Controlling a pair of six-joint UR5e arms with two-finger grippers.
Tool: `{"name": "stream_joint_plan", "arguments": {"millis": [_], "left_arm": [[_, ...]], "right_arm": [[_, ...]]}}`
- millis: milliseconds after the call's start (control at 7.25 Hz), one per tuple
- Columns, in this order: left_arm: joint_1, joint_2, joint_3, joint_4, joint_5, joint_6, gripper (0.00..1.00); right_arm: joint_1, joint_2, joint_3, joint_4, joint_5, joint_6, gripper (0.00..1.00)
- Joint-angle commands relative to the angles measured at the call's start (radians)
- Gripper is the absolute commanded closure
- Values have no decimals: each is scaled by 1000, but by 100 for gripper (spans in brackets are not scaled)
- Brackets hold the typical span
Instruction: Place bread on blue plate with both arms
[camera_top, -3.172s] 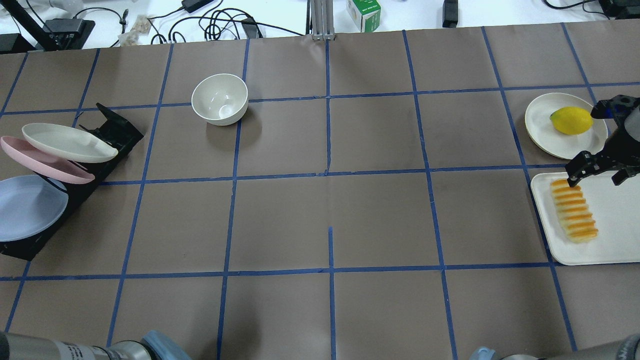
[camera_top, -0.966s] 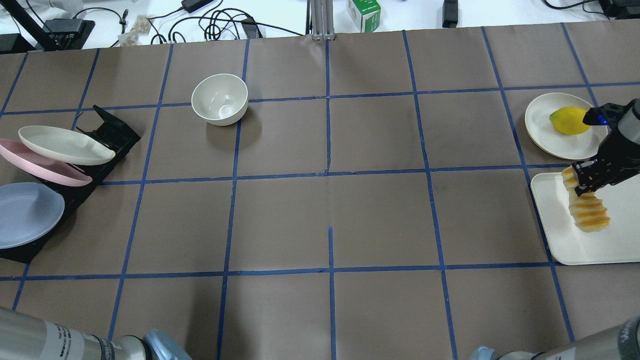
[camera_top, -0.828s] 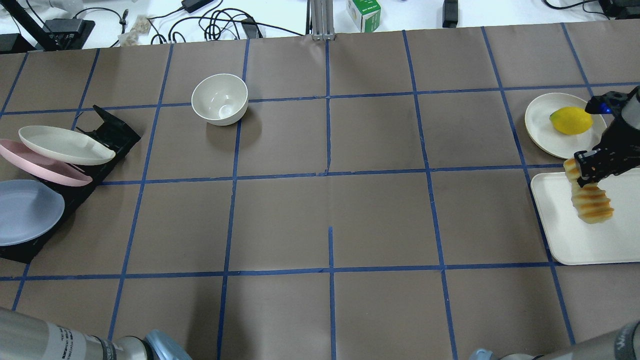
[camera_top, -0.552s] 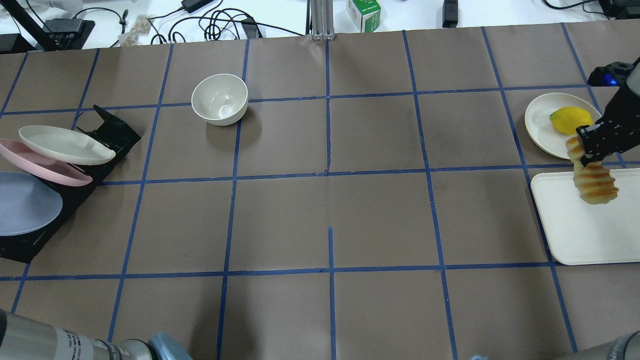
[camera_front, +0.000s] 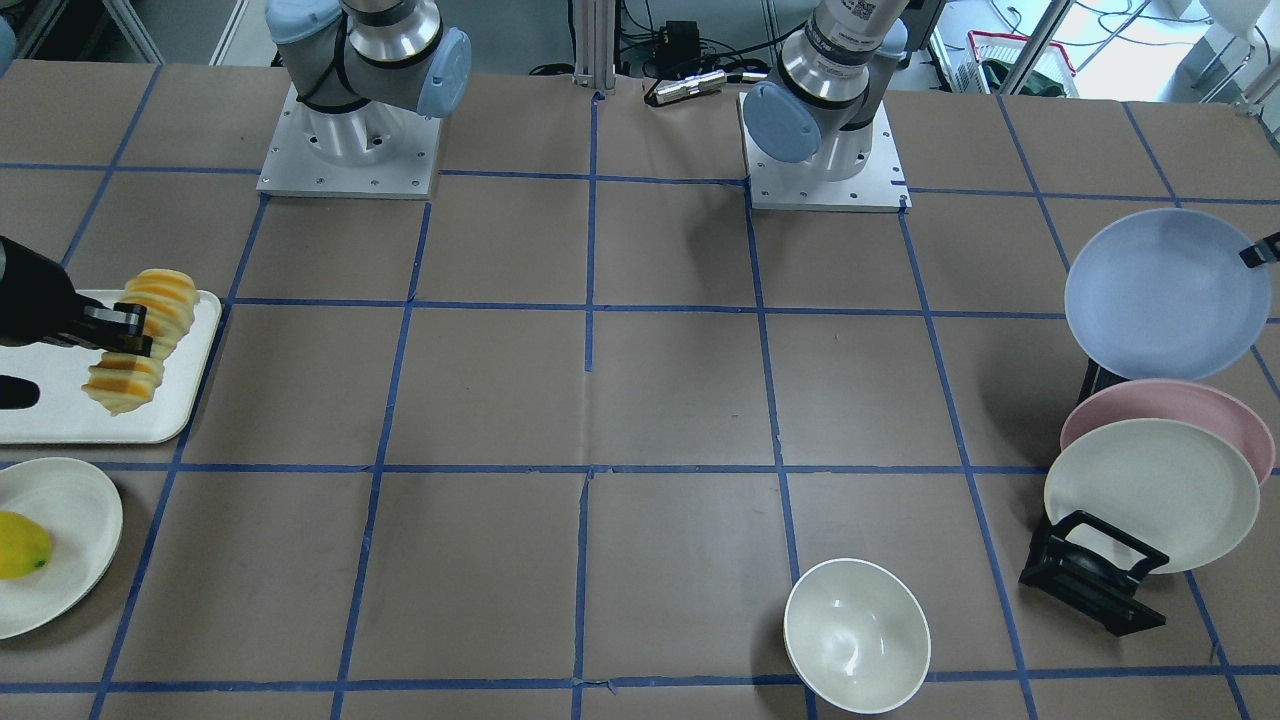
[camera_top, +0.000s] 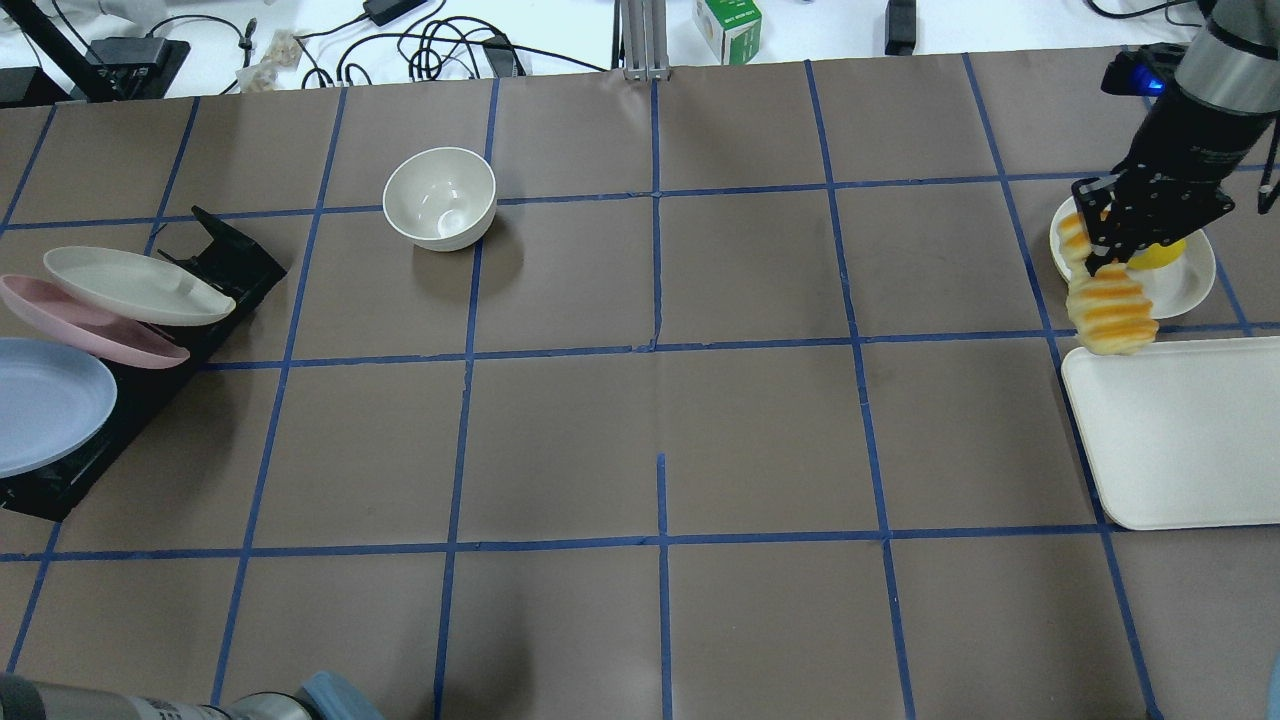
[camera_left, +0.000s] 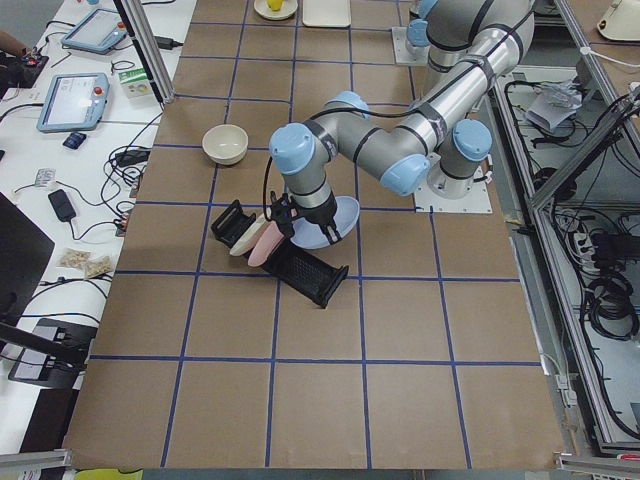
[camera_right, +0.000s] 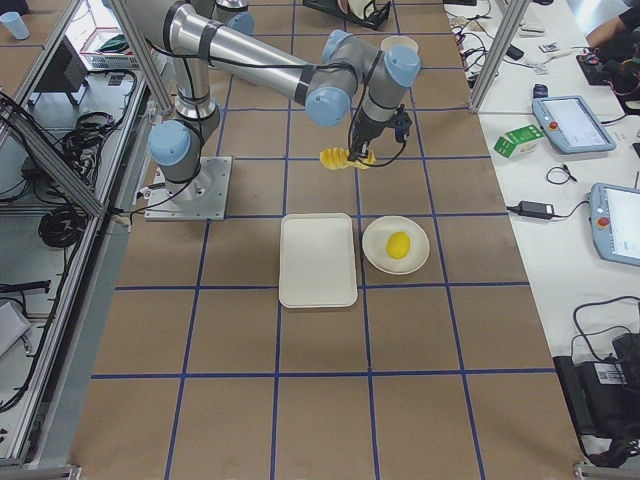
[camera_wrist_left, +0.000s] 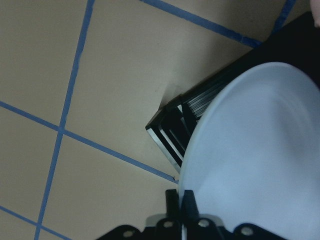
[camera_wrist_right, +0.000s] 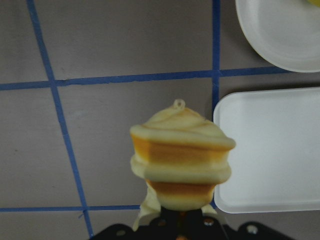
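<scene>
Both pick-ups look done, and the job is at the carrying stage. The right gripper (camera_top: 1112, 255) is clamped on the bread (camera_top: 1108, 315) partway along its length, so a short end sticks up past the fingers and the longer part droops below. The loaf hangs in the air, clear of the white tray (camera_top: 1180, 430) and near its corner; the wrist view shows brown table under it. The lemon (camera_right: 398, 245) sits on its own cream plate close by.

At the other end of the table the left gripper (camera_wrist_left: 181, 200) pinches the rim of the blue plate (camera_front: 1165, 295), fingers closed thin on the edge. The plate is tilted beside the black rack (camera_front: 1090, 575), which holds the pink plate (camera_front: 1170, 410) and a cream-white plate (camera_front: 1150, 495). I cannot tell whether its lower edge is free of the slots.

Next, I judge, the left arm must draw the plate clear and lay it flat toward the middle, then the right arm must bring the sagging loaf over it, lowering the hanging end first
</scene>
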Motion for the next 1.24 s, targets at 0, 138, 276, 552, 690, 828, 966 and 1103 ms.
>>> {"name": "stream_joint_plan", "arguments": {"millis": [0,138,276,552,690,828,966,1103], "left_arm": [[-100,88,-5,-163,-20,-87,100],[-207,99,-10,-188,-106,-186,100],[-324,99,-52,-194,-214,-287,100],[-539,67,-192,62,-430,-383,100],[-634,51,-296,240,-526,-396,100],[-711,33,-379,431,-559,-461,100],[-778,-10,-430,629,-579,-550,100],[-835,-75,-448,730,-579,-578,100]], "right_arm": [[75,-3,-4,12,67,116,100],[112,-6,-6,9,67,135,100],[149,-16,-7,9,70,193,100],[215,-62,-4,9,76,229,100],[233,-58,-3,6,96,230,100],[241,-56,-1,1,146,233,100],[241,-50,1,-3,206,236,100],[244,-35,-4,-3,208,238,100]]}}
